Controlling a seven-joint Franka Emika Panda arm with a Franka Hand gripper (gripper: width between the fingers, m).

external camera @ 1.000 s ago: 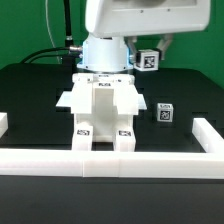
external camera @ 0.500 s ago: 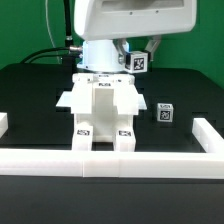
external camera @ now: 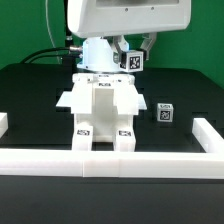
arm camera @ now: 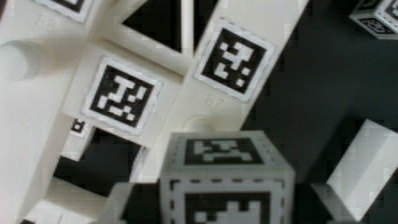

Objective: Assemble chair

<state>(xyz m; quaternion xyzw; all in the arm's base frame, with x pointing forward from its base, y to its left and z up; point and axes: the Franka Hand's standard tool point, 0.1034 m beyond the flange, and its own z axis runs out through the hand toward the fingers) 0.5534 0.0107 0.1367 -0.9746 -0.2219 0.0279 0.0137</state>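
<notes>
The partly built chair [external camera: 100, 108] stands in the middle of the black table, a white blocky assembly with tags on its two front legs. My gripper [external camera: 133, 57] hangs above and behind it, towards the exterior view's right, and is shut on a small white tagged chair part [external camera: 133, 61]. In the wrist view that same part [arm camera: 222, 172] fills the space between my gripper [arm camera: 222, 198] fingers, with the chair's tagged slabs [arm camera: 125, 90] beyond it. Another small tagged part [external camera: 164, 113] lies loose on the table, to the chair's right in the exterior view.
A long low white border rail [external camera: 150, 158] runs along the table's front, with short ends at both sides [external camera: 207, 130]. Black cables [external camera: 50, 55] trail at the back on the exterior view's left. The arm's white body [external camera: 125, 15] fills the top.
My gripper has carried the small tagged part towards the exterior view's left, closer to the spot above the chair. The chair and the loose part have not moved.
</notes>
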